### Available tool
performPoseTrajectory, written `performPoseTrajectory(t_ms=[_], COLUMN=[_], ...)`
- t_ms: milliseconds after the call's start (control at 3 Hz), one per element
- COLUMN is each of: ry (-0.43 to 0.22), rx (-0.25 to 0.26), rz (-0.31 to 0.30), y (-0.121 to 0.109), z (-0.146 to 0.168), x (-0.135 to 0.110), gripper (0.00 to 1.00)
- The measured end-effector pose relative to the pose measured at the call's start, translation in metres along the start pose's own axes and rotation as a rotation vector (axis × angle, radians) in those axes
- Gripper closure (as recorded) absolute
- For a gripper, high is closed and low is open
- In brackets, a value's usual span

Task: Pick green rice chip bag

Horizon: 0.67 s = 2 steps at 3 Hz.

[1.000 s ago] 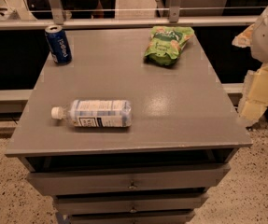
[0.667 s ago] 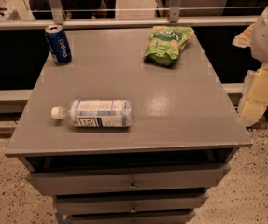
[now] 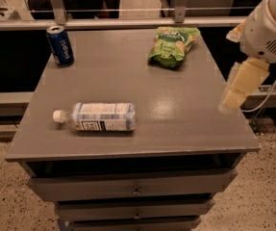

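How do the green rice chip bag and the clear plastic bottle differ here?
The green rice chip bag is a crinkly green pouch at the far right; the clear plastic bottle is see-through, white-capped, near the front left. The bag looks shorter than the bottle. Both lie flat on the table, untouched; the gripper hangs by its right edge.

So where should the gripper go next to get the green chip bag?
Probably toward the back and over the table, above the green rice chip bag, since the gripper hangs off the table's side edge, apart from the bag lying near the far edge.
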<state>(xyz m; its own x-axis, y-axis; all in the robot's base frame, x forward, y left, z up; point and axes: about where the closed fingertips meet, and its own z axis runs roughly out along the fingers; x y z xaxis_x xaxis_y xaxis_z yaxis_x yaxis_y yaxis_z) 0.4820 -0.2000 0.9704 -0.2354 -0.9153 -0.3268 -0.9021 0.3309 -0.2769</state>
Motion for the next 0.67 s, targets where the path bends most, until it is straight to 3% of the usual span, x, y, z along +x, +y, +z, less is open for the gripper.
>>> performPoseTrajectory(t_ms=[667], ry=[-0.219], rx=[0.145], rz=[0.152], y=[-0.107], z=[0.076], x=[-0.047], gripper=[0.00])
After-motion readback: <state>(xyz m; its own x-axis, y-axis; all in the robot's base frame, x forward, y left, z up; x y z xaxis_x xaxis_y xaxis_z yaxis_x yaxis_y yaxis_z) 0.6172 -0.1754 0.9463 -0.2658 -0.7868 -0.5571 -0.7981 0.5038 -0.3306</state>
